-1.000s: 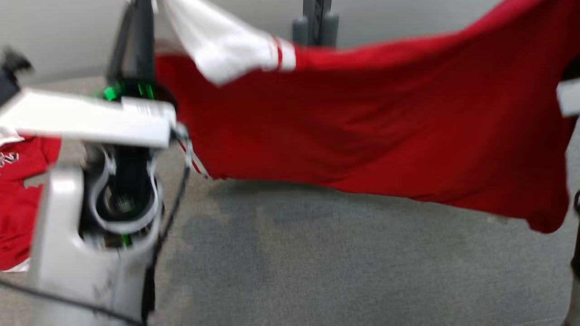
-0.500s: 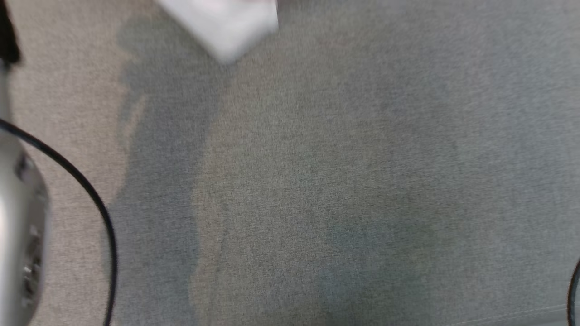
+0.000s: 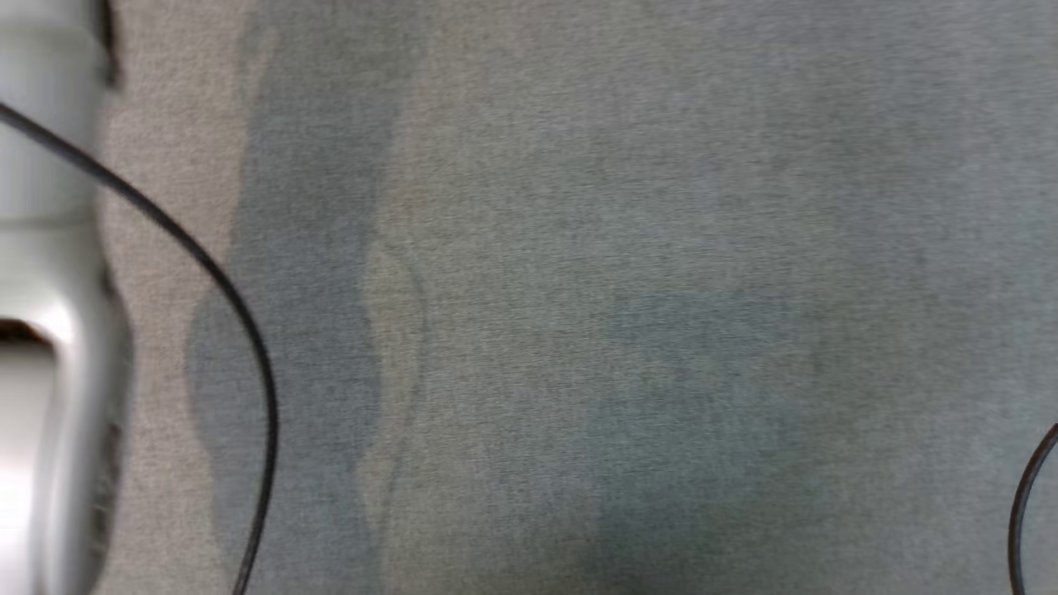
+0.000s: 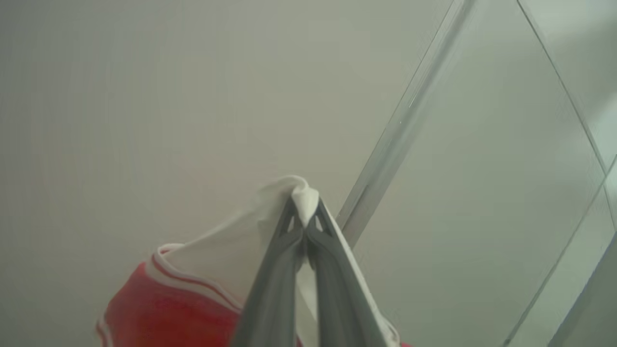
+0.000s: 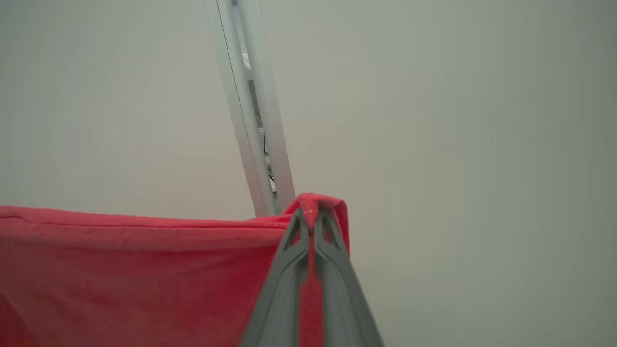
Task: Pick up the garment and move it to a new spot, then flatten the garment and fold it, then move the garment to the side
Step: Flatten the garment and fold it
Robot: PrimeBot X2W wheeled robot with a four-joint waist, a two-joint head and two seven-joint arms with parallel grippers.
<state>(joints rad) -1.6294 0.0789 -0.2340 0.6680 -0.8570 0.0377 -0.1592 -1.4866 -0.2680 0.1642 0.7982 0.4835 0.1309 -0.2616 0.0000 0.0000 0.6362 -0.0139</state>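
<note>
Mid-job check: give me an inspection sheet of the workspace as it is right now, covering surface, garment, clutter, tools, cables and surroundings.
Surface: grey fabric surface under the head camera, with blotchy shading; the picture is blurred.
Job's things: red garment with a white part edged by a red stripe, held up in front of a wall.
Clutter: nothing seen.
Grippers: left tool shut on the white part; right tool shut on a red edge of the garment.
Cables: black cable curving beside the pale arm; second cable at the lower right edge of the head view.
Surroundings: pale wall with a metal strip.
</note>
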